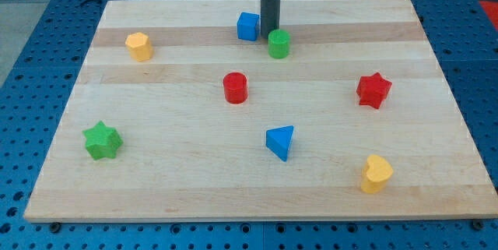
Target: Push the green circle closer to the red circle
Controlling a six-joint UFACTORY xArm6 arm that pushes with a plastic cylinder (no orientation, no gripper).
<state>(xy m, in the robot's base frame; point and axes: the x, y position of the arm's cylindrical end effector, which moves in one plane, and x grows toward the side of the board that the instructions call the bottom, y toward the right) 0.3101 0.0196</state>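
The green circle (279, 44) is seen near the top of the wooden table (194, 188), just above and to the view's right of the red circle (235, 88), with a clear strip of table left between the two. The dark rod is seen coming down from the view's top edge, where its upper part is cut off, so the arm that carries it cannot be made out. My tip (269, 35) is placed at the upper left side of the green circle, touching it or just beside it; the exact contact is hidden by the block's top edge. No fingers are carried by this arm, so no state of fingers can be told. A blue cube (248, 26) is found just to the view's left of the rod, above the red circle; whether it touches the rod cannot be told. Relative to the red circle, a yellow block (139, 46) of roughly hexagonal shape lies well to the view's left and higher, a green star (102, 141) to the lower left, a blue triangle (281, 142) to the lower right, a red star (373, 89) well to the right, and a yellow heart (376, 174) far to the lower right.
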